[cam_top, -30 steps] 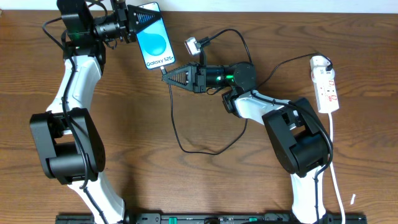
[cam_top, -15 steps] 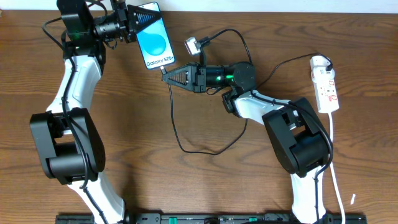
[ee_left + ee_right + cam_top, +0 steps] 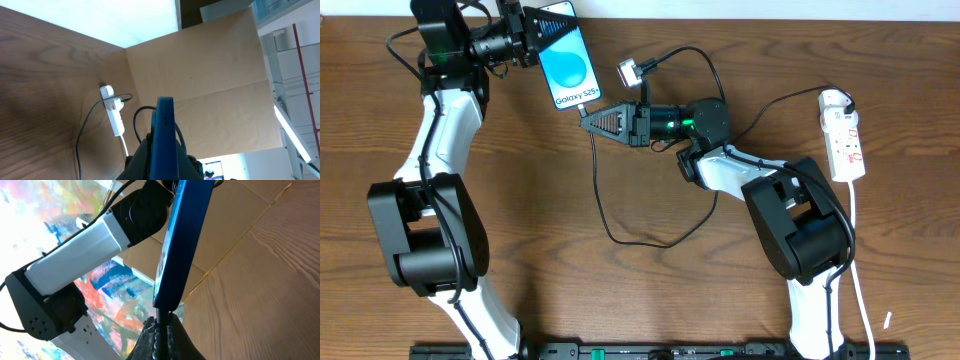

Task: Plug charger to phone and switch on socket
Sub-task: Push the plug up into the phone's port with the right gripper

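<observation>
**Charger tip up against the phone's bottom edge**

Charger (image 3: 611, 226) cable loops black across the wooden table (image 3: 570, 290), and its plug tip (image 3: 161, 313) is right there, touching the lower end of the phone (image 3: 569, 63). Whether it is fully seated, the views do not tell. The right gripper (image 3: 586, 117) has its fingers pressed together on that tip, pointing left toward the handset.

Up at the far edge of the table, the left gripper (image 3: 558, 27) pinches the phone by its upper end, blue screen facing up to the overhead camera. From the left wrist, the phone (image 3: 164, 135) shows edge-on between the fingers.

Over on the right, well apart from the action, the socket (image 3: 845, 140) lies flat, its thick white cord (image 3: 857, 260) trailing toward the near edge. A thin black lead runs into its far end. Its red switches are too small to read.
</observation>
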`<state>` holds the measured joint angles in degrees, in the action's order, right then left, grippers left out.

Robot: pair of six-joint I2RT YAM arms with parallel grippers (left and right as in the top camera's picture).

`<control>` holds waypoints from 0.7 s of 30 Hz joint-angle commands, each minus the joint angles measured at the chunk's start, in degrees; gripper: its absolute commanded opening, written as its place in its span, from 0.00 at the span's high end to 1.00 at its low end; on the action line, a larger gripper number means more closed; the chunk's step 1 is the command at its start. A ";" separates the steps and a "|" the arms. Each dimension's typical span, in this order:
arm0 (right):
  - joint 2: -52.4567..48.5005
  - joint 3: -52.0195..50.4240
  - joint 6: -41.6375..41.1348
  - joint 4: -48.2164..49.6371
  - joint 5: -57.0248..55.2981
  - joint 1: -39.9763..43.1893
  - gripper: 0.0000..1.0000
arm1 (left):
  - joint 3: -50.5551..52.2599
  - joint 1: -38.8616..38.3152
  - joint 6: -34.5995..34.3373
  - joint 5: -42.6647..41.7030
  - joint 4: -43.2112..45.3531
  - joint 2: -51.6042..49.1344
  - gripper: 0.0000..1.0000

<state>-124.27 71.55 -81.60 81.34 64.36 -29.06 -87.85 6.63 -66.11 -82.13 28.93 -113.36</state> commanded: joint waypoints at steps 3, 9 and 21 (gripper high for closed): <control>-0.02 0.28 -0.26 -0.20 -7.28 0.24 0.99 | -0.50 -0.61 0.57 -3.37 0.31 1.81 0.93; -0.02 0.28 -1.11 -1.46 -9.90 0.24 0.99 | -0.48 -0.61 1.20 -3.37 0.31 1.81 0.93; -0.02 0.28 -1.75 -1.51 -10.88 0.24 0.99 | -0.50 -0.61 3.32 -4.96 0.31 1.81 0.93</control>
<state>-124.27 71.50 -82.59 79.94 61.54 -29.30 -87.88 6.74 -64.27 -80.84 28.97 -113.36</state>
